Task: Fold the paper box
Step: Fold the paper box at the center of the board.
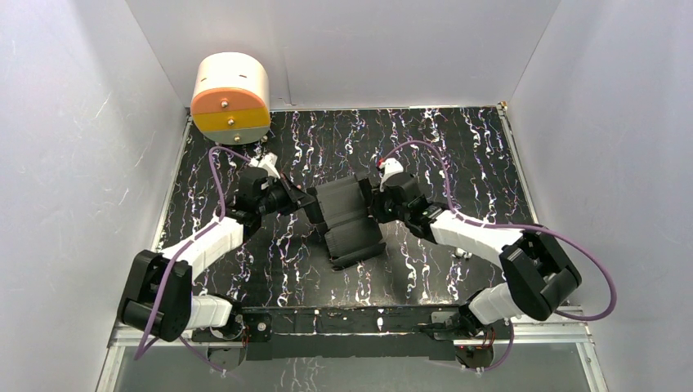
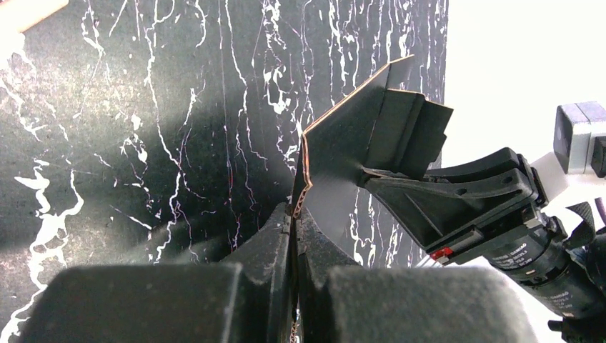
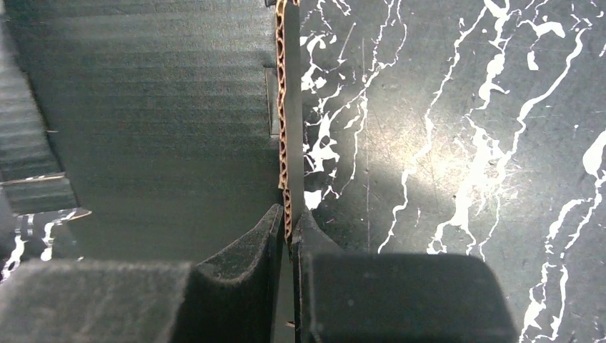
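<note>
The paper box (image 1: 350,222) sat partly folded in the middle of the counter (image 1: 458,147). Its long axis ran near to far, with the near end skewed slightly rightward. The left hand (image 1: 310,203) was clenched on a raised flap's edge at the box's left side. The right hand (image 1: 377,204) pinched the corrugated edge on the right, its fingers nearly closed with only card between them.

I see paper box (image 1: 350,222) matte black, its cut edge tan corrugated; tabletop (image 1: 466,155) black marble with white veins; drum (image 1: 231,96) cream with orange-yellow face; cables (image 1: 214,173) purple; arms (image 1: 204,243) white and black; walls (image 1: 65,122) plain white
</note>
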You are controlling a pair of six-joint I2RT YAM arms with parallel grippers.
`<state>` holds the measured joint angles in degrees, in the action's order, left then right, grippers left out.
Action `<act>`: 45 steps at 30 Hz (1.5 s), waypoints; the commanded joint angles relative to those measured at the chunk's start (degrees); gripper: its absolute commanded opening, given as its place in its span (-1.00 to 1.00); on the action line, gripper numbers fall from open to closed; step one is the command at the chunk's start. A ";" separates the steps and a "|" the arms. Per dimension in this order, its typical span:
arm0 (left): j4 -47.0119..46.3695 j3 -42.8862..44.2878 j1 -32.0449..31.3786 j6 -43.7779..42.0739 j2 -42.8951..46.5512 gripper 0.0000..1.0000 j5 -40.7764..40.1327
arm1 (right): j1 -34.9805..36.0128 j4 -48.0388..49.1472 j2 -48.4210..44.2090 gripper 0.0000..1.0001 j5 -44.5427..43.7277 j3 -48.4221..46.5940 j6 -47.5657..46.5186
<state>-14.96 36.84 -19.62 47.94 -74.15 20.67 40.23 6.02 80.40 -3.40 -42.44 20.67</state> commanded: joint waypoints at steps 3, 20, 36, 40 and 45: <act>-1.85 -0.33 -1.56 2.21 -0.13 -1.00 -2.10 | 3.00 -1.05 2.05 -0.67 -7.98 -3.68 -2.30; 14.32 10.34 -1.61 -15.56 -1.36 -1.00 0.09 | -5.38 3.15 -12.42 0.01 9.27 4.15 -9.81; 26.72 24.74 -1.57 -32.88 -7.04 -1.00 11.57 | -13.35 -5.89 -5.83 0.38 35.22 -13.31 -28.16; 28.19 26.15 -1.57 -35.00 -8.08 -1.00 14.46 | -13.91 -5.93 -0.55 0.38 40.47 -17.78 -30.42; 28.30 26.19 -1.57 -36.30 -8.12 -1.00 16.54 | -13.91 -9.81 5.23 0.35 47.73 -22.45 -32.52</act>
<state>11.57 60.86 -20.86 14.50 -82.43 32.84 26.63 -1.96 82.89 35.62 -60.20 -8.49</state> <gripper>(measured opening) 0.015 0.682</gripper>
